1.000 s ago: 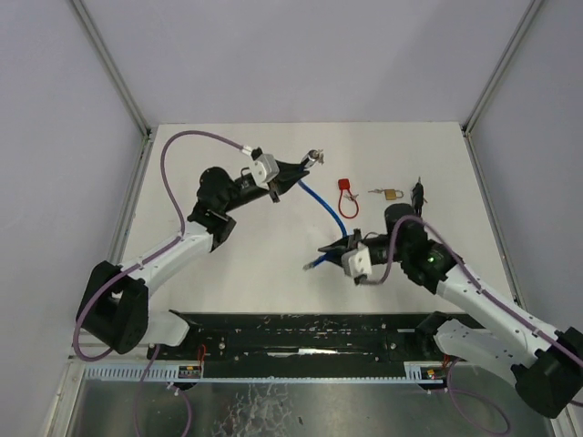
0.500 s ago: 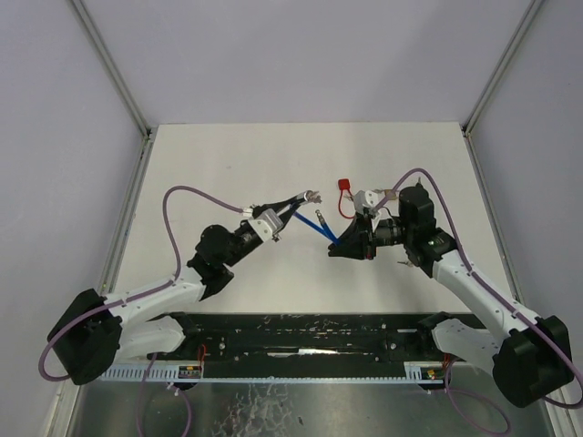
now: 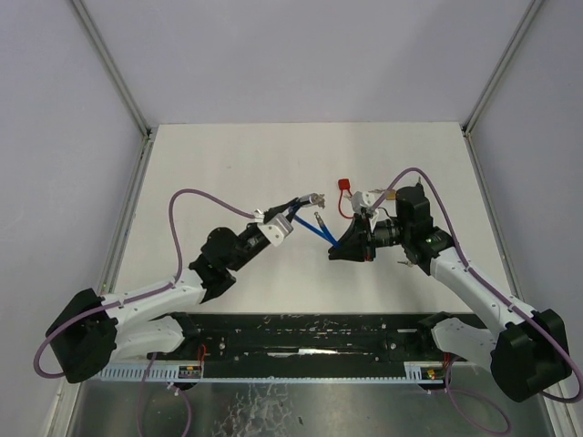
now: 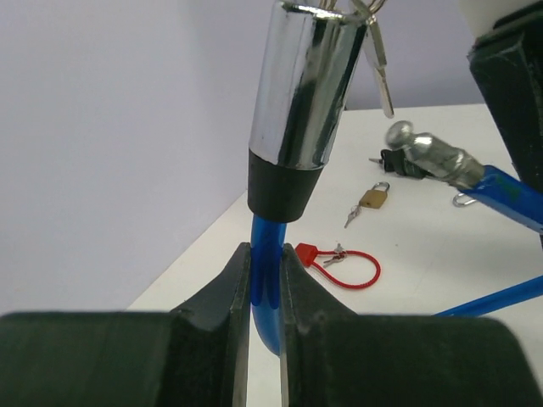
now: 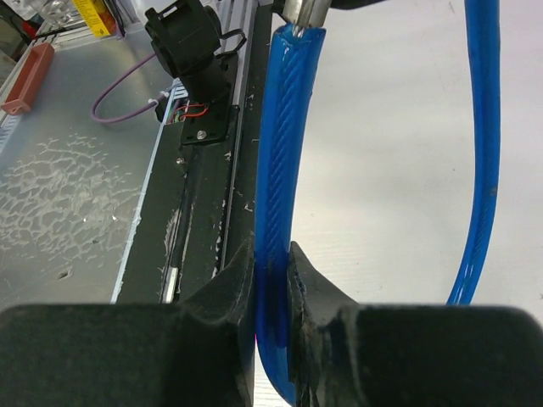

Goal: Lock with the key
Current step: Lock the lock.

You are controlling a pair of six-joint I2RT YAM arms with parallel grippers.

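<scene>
A blue cable lock (image 3: 324,231) is held off the table by both arms. My left gripper (image 4: 265,280) is shut on the blue cable just under the chrome lock cylinder (image 4: 301,85), which points upward with keys (image 4: 378,59) hanging from its top. In the top view the left gripper (image 3: 293,209) sits near the centre. My right gripper (image 5: 271,288) is shut on the cable (image 5: 284,170) a short way below its metal pin end (image 4: 428,151). The pin end (image 3: 319,217) hangs close beside the cylinder (image 3: 313,198), apart from it. The right gripper (image 3: 339,247) is at the cable's bend.
A red cable lock (image 3: 344,196) with its own keys lies on the white table behind the grippers. A small brass padlock (image 4: 374,197) with a key and a dark object (image 4: 399,163) lie further right. The black base rail (image 5: 204,212) runs along the near edge.
The left gripper has come nearer and toward the middle with the cylinder. The right gripper has turned with the cable. Pin end and cylinder now sit close together.
</scene>
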